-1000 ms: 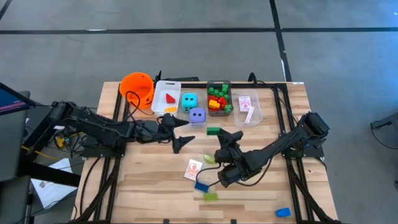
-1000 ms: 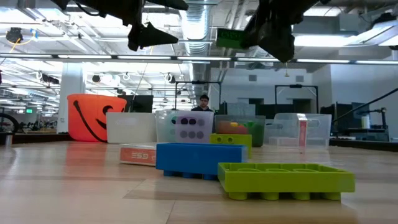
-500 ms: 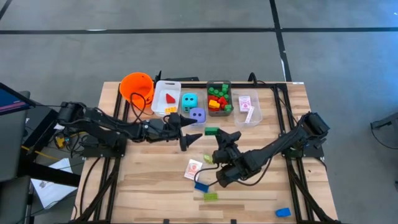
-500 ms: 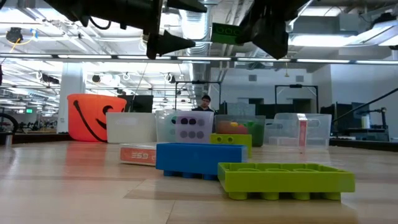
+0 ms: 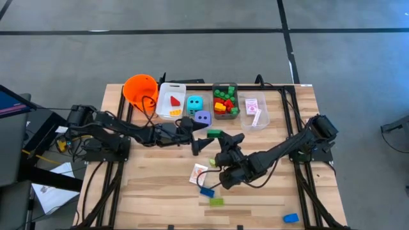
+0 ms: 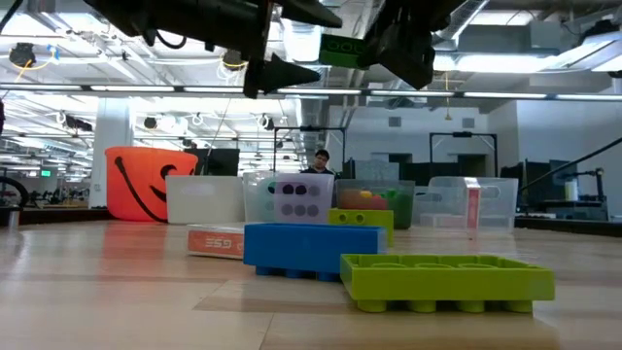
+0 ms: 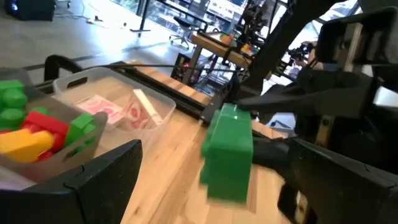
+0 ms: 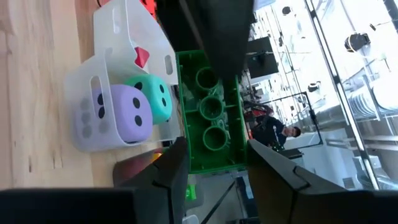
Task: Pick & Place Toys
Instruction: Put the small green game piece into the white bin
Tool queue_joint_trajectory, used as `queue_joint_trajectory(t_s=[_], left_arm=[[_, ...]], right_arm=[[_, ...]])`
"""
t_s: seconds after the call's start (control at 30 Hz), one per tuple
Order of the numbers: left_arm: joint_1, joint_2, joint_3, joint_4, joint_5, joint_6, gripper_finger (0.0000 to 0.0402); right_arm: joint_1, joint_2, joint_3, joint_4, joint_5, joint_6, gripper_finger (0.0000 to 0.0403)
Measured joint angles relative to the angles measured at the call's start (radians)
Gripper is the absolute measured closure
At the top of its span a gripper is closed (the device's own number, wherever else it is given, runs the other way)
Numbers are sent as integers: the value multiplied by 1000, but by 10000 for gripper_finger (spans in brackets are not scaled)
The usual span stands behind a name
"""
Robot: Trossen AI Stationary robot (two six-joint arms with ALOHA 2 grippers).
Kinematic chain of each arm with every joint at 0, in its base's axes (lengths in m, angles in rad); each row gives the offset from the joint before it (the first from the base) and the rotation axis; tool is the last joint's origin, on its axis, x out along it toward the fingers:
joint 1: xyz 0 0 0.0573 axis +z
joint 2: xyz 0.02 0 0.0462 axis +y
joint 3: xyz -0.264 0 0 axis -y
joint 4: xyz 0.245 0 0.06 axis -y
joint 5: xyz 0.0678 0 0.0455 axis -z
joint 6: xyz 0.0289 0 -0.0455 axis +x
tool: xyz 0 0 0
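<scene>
A green brick (image 5: 215, 133) is clamped between the fingers of the right gripper (image 5: 220, 136), which is held up above the middle of the table (image 5: 160, 191), just in front of the row of bins. In the right wrist view the brick (image 8: 208, 123) is seen from its hollow underside, pinched on both long sides by the dark fingers (image 8: 171, 168); its far end is cut off behind a dark shape. The left gripper (image 5: 199, 137) is spread wide with nothing between its fingers and is stationed just beside the brick, its tips pointing toward it; in the left wrist view the brick (image 7: 227, 152) is blurred and only the inner edges of the fingers (image 7: 106, 168) are shown. In the low view both grippers are cut off by the upper edge. Behind them, a purple die (image 5: 202, 118) and a teal die (image 5: 194, 103) are kept in one clear bin (image 5: 190, 113), mixed bricks in the next (image 5: 225, 85), and playing cards in the last (image 5: 263, 121). A red wedge (image 5: 174, 99) is seen in the white bin (image 5: 162, 102) beside the orange bucket (image 5: 140, 89). On the table nearer the front, a card (image 5: 199, 172), a blue brick (image 5: 206, 191) and a lime brick (image 5: 216, 202) are laid close together; another blue brick (image 5: 291, 218) is set well apart near the corner. A person (image 6: 318, 161) is partly hidden behind the bins in the low view.
</scene>
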Motion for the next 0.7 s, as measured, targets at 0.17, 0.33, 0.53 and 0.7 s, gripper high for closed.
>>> queue_joint_trajectory(t_s=[0.17,0.33,0.53,0.7], left_arm=[[6,39,41,2,10,2,5],[14,40,43,-9,8,3,22],[19,39,44,-34,8,4,86],[19,38,44,-57,8,7,156]], right_arm=[[0,0,0,34,-5,-23,269],[1,0,0,35,-5,-19,269],[1,0,0,38,-5,-10,269],[1,0,0,38,-5,-8,269]])
